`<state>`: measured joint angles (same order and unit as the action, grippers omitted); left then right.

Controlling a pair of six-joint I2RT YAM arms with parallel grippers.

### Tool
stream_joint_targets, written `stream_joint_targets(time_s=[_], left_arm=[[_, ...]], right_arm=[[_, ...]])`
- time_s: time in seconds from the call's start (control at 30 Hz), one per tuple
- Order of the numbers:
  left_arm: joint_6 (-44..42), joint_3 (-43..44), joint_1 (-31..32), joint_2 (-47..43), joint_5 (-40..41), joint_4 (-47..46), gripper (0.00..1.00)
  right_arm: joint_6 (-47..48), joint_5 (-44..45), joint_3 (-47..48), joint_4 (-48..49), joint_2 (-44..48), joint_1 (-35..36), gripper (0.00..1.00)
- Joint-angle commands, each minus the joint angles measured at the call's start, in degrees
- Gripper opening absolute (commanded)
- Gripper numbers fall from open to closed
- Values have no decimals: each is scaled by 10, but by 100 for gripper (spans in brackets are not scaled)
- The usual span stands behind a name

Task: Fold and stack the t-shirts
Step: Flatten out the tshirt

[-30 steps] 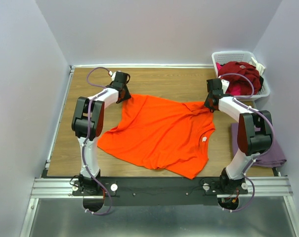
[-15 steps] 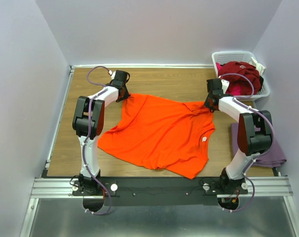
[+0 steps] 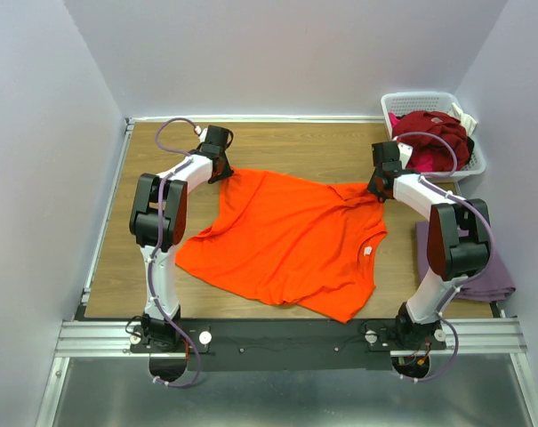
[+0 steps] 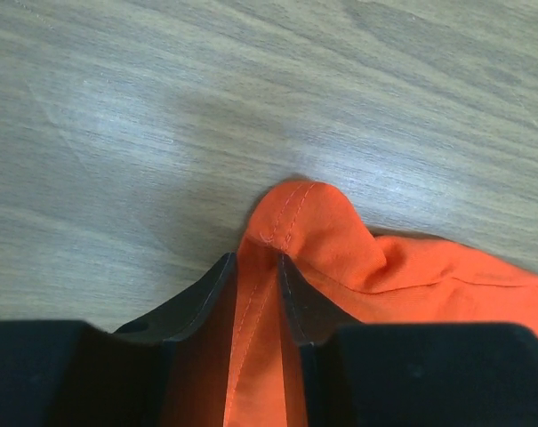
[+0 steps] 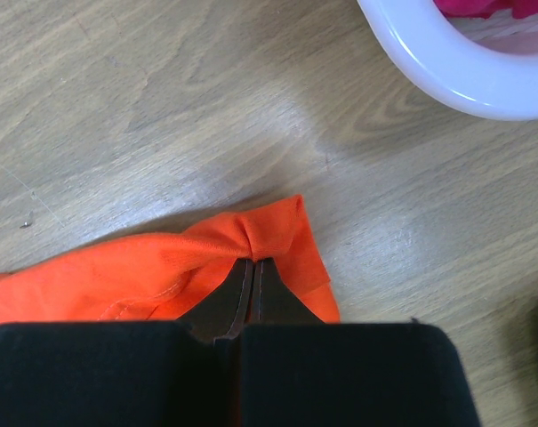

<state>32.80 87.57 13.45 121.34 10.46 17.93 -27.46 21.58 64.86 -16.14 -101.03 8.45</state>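
- Fabric sits between both pairs of jaws: my left jaws are slightly open around a stitched hem corner of the orange t-shirt (image 4: 291, 222), with a narrow fold of cloth running up between them.
- My right jaws are pressed nearly together on another bunched corner of the same tee, the corner nearest the white basket (image 5: 446, 76).
- The tee lies spread and slightly rumpled on the counter (image 3: 295, 147), left of the basket and nearer the arm bases. Its neck label (image 3: 368, 252) shows on the side toward the basket.
- A dark red t-shirt (image 3: 433, 129) is heaped inside the basket, and a mauve-purple t-shirt (image 3: 482, 271) lies on the counter on the basket's near side.
- I judge the cloth light and limp. It will sag between two grips and could slide out of a shallow pinch.
- Hemmed corners look like the best hold to me, since the doubled, stitched fabric gives the jaws some thickness to bite.
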Motion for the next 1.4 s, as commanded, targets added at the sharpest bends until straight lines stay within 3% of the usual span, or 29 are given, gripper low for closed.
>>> stream_joint_targets(time_s=[0.0, 0.23, 0.5, 0.7, 0.97, 1.37], left_arm=[[-9, 1, -4, -30, 16, 6, 37], [-14, 13, -4, -26, 22, 0, 56], [-21, 73, -4, 30, 2, 4, 56], [-22, 110, -4, 67, -5, 31, 50], [-22, 38, -4, 22, -1, -4, 50], [-34, 27, -4, -31, 4, -11, 50]], right_arm=[[-7, -6, 9, -4, 5, 2, 1], [-6, -6, 9, -4, 4, 3, 1], [-7, -5, 10, -4, 6, 2, 1], [-6, 1, 8, -4, 9, 2, 1], [-9, -7, 4, -4, 6, 3, 1], [-9, -12, 4, -4, 7, 3, 1]])
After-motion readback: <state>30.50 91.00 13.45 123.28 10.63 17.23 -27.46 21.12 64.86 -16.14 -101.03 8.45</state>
